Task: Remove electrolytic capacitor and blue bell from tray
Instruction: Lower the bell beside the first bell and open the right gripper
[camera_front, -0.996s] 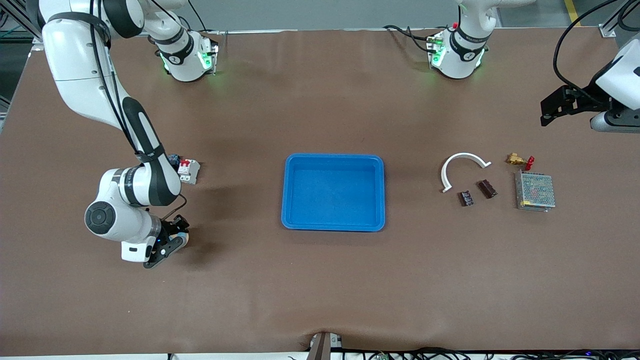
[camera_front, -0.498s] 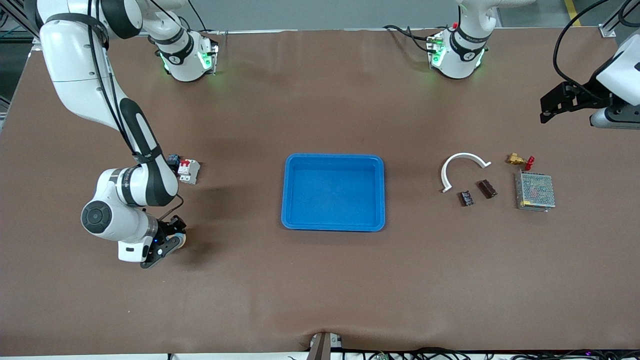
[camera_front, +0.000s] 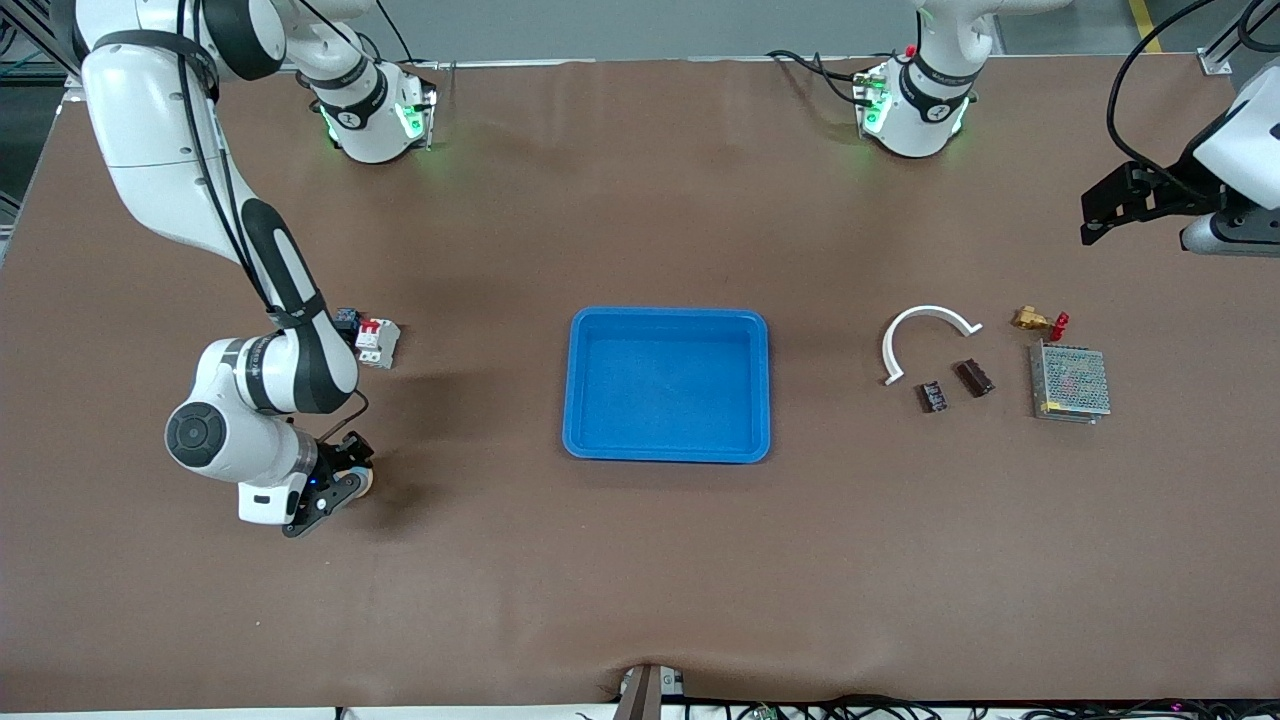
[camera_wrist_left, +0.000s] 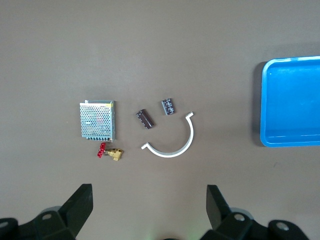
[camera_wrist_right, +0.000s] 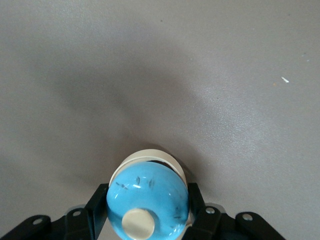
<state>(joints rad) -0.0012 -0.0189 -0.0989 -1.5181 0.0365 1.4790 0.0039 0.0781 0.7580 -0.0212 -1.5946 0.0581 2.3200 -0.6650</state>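
My right gripper (camera_front: 345, 485) is shut on the bell (camera_wrist_right: 147, 200), a blue dome with a cream button and cream base, low over the table at the right arm's end. Only a cream edge and a bit of the blue dome of the bell (camera_front: 362, 484) show in the front view. A dark brown cylindrical capacitor (camera_front: 973, 378) (camera_wrist_left: 145, 119) lies toward the left arm's end, next to a second small dark component (camera_front: 933, 396) (camera_wrist_left: 168, 106). My left gripper (camera_front: 1110, 215) (camera_wrist_left: 148, 205) hangs open and empty, high over that end. The blue tray (camera_front: 668, 312) (camera_wrist_left: 263, 105) is empty at mid-table.
A white curved strip (camera_front: 925, 318), a brass valve with a red handle (camera_front: 1035, 320) and a metal mesh box (camera_front: 1070, 382) lie around the capacitor. A white and red circuit breaker (camera_front: 378, 342) sits beside the right arm's forearm.
The right arm has shifted slightly with the bell held in its gripper. The left arm has hardly moved.
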